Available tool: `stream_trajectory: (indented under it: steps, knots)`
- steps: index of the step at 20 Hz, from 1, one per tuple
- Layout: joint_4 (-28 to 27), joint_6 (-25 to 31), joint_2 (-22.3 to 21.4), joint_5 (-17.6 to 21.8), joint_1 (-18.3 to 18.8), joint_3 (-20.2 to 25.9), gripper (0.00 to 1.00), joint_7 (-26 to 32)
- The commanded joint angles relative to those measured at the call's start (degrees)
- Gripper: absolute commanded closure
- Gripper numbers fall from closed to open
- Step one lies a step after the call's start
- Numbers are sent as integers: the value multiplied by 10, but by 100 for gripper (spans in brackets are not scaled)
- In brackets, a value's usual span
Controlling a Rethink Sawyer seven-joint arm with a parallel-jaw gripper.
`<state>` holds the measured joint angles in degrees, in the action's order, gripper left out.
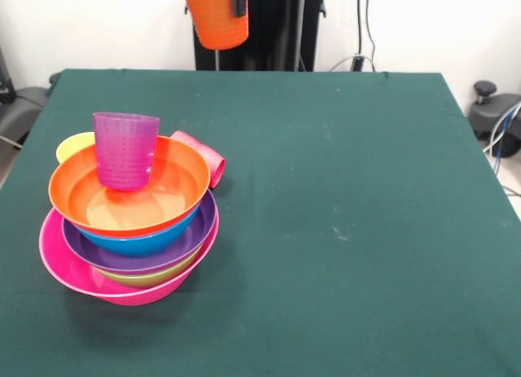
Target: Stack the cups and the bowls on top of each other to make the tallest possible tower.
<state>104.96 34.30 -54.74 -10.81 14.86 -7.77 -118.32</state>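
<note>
You have the orange cup (216,19) high up at the top edge of the front view, in front of the black pedestal (260,27), and a dark finger (239,1) lies against its right side. The gripper itself is almost fully cut off by the picture edge, so I cannot tell for sure how the fingers stand; my judgement is that they are closed on this cup, because nothing else holds it in the air. The cup hangs a little tilted, its long axis close to vertical. The tower (130,230) stands well apart from it, near the left side of the green table (342,230) and closer to the camera: the pink bowl (122,289) is the base, then a green bowl (151,277), the purple bowl (146,259), the blue bowl (146,244) and the orange bowl (130,186) on top. The purple cup (124,149) stands inside the orange bowl, wide end up. A yellow cup (73,145) shows behind the tower on the left and a pink cup (203,157) lies on its side just behind it on the right. For the coming move, what matters is that the purple cup lies down and to the left of the held cup in this view, so you need to carry the orange cup that way and bring its axis straight above the purple cup before lowering.
</note>
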Motion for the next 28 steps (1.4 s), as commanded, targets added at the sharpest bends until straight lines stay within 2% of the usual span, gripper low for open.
stream_trajectory:
  steps: [1,8,13,20,25,28]
  knots:
    - [63,-27,-4,62,34,106,100,123]
    - [83,-31,-20,90,81,138,100,130]
    - [98,-40,-21,125,132,163,100,147]
    - [99,-64,3,186,198,204,100,148]
    - [83,-64,21,233,210,208,100,116]
    - [74,-85,47,259,222,217,100,103]
